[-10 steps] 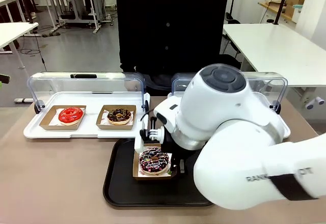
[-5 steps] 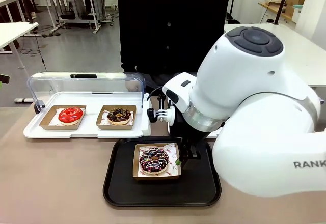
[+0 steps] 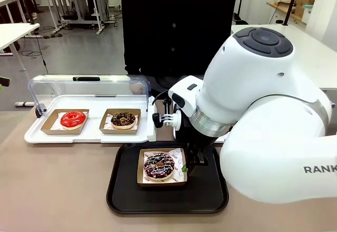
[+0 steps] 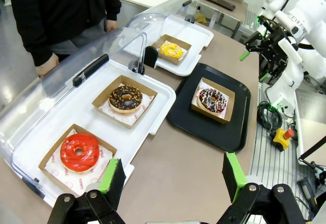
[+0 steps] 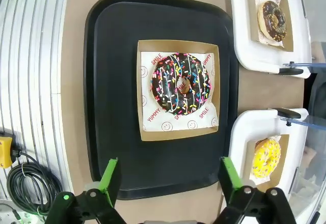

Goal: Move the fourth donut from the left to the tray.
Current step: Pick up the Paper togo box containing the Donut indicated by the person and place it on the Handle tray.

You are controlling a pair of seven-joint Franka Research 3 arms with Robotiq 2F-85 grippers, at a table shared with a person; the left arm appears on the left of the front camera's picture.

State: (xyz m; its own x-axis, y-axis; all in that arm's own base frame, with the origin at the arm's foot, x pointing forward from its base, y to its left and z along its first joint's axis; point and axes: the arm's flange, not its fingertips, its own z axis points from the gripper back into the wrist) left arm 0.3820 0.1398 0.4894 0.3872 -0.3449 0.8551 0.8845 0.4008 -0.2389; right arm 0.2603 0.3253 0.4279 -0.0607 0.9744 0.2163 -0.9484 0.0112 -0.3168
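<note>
We see an evenly bright, diffuse indoor light in all three views, with only soft, faint shadows under the cardboard boxes. The clear lids [image 4: 76, 81] catch pale reflections and a milky sheen in the left wrist view. The black tray [image 5: 112, 91] shows a dull gloss along its rim. Both wrist views bend straight lines toward the edges, as wide lenses do. In the front view the white arm [image 3: 268, 110] near the camera looks slightly soft, while the surface stays sharp.
</note>
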